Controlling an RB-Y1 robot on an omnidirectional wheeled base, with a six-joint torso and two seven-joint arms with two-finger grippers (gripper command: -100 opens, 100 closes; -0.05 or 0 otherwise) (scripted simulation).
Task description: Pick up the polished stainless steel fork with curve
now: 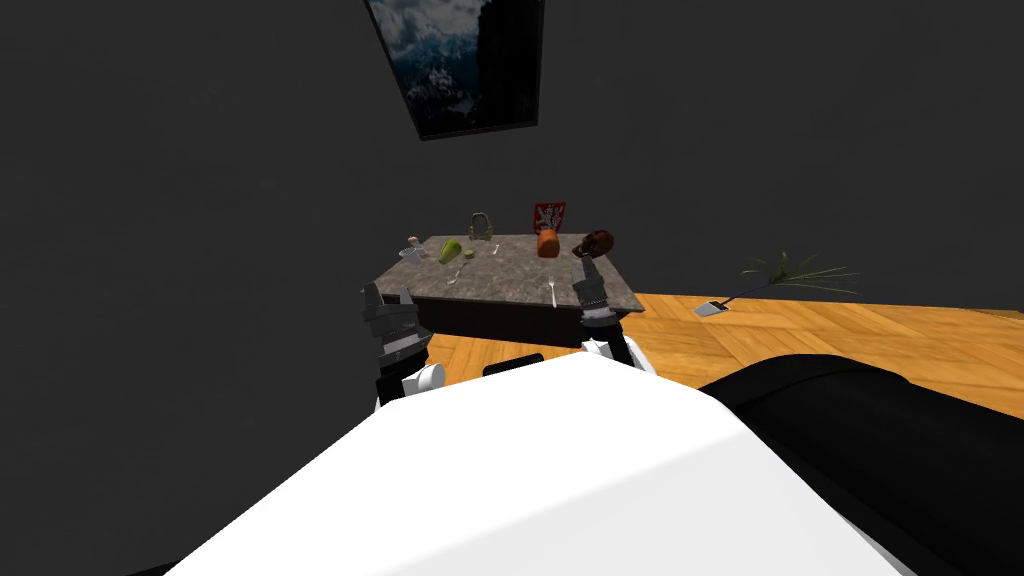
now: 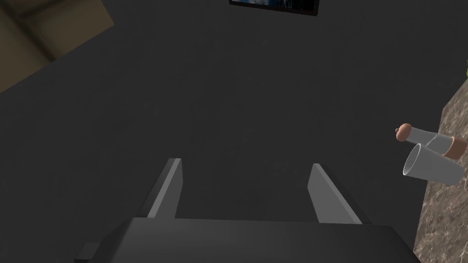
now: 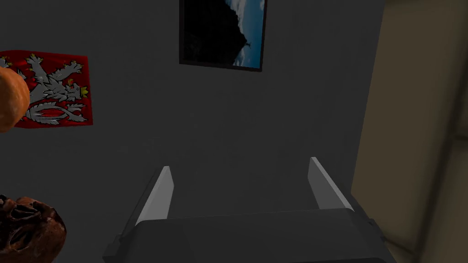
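Fork [image 1: 553, 292] lies flat on the grey stone-pattern table [image 1: 510, 285], near the front edge and right of centre. Its long axis runs roughly front-to-back, one end toward me and the other toward the wall. It's too small to tell the tines from the handle, or to see any curve. Right gripper [image 3: 240, 163] has its fingers spread wide with nothing between them. In the head view it hangs over the table's front right, just beside the fork on the right and not touching. Close to it sit an orange object [image 3: 9, 100], a dark brown lump [image 3: 27, 233] and a red box with a grey lion [image 3: 55, 93]. Left gripper [image 2: 246, 162] is also spread and empty, off the table's front left corner. A white cup [image 2: 432, 164] stands upright at the table's left edge, against a pale bottle with tan ends [image 2: 427, 138]. Two more thin pale utensils [image 1: 455, 274] lie further left. A green object [image 1: 450, 250] sits behind them.
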